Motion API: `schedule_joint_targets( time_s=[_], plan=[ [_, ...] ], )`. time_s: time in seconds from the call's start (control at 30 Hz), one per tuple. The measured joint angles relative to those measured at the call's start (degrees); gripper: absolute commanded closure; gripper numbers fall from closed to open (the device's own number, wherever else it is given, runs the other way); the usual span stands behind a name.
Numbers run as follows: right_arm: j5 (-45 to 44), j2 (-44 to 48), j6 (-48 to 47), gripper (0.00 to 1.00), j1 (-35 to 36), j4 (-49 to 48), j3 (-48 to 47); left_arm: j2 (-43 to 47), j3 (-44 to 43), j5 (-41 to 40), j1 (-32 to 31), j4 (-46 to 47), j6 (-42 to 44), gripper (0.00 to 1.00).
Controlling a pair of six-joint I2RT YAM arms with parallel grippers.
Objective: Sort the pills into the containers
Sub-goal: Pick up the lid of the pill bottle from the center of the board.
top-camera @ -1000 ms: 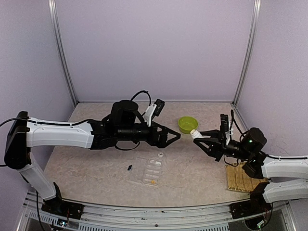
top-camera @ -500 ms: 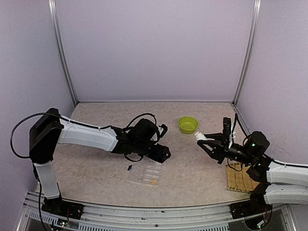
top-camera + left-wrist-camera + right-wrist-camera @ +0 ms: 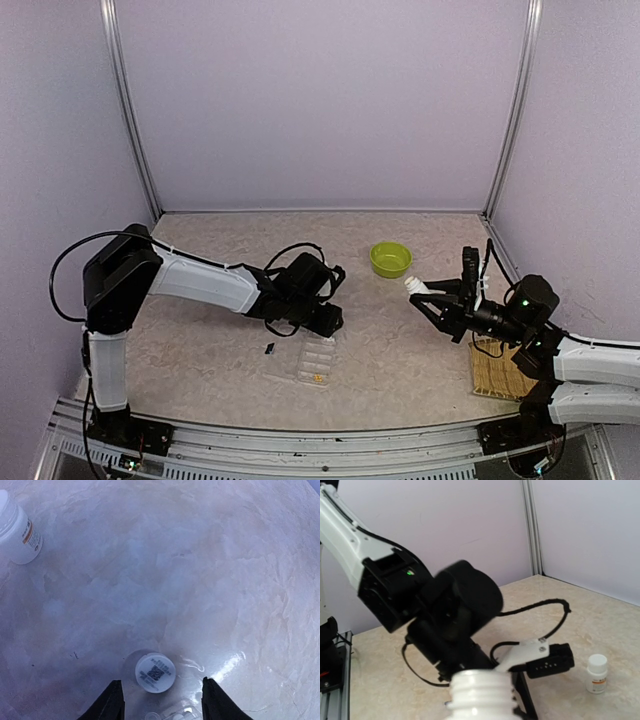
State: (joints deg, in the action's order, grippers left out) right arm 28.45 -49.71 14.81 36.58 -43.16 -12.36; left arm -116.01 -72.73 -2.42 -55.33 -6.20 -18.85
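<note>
The clear pill box (image 3: 308,360) lies flat at the table's middle front, its containers in a row, with yellowish pills (image 3: 318,378) in a near compartment. A small flat dark piece (image 3: 269,348) lies on the clear lid to its left. My left gripper (image 3: 333,322) hangs low at the box's far end. In the left wrist view its jaws (image 3: 161,680) stand apart on either side of a white bottle cap (image 3: 155,672), touching neither side. My right gripper (image 3: 432,298) is shut on an uncapped white bottle (image 3: 415,287), whose threaded neck (image 3: 482,695) fills the right wrist view's bottom.
A lime-green bowl (image 3: 390,259) stands behind the right gripper. A woven mat (image 3: 500,370) lies at the right front. A second small white bottle (image 3: 17,530) stands capped on the table beyond the left gripper, also visible as a bottle (image 3: 596,672) in the right wrist view.
My left arm has swung from mid-air near the right gripper down to the cap at the pill box's far end, its jaws narrowing. The right gripper drew back slightly with the bottle.
</note>
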Motion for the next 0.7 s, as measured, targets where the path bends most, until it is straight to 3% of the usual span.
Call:
schedule_joint_targets(
  time_s=[0.47,0.7],
  plan=[
    [0.0,-0.6,0.0,0.85,0.0,0.0,0.0,-2.7,-0.9,0.7,1.6,0.7,0.2,0.62],
    [0.0,-0.9,0.0,0.85,0.0,0.0,0.0,-2.7,-0.9,1.0,1.5,0.8,0.3,0.59]
  ],
)
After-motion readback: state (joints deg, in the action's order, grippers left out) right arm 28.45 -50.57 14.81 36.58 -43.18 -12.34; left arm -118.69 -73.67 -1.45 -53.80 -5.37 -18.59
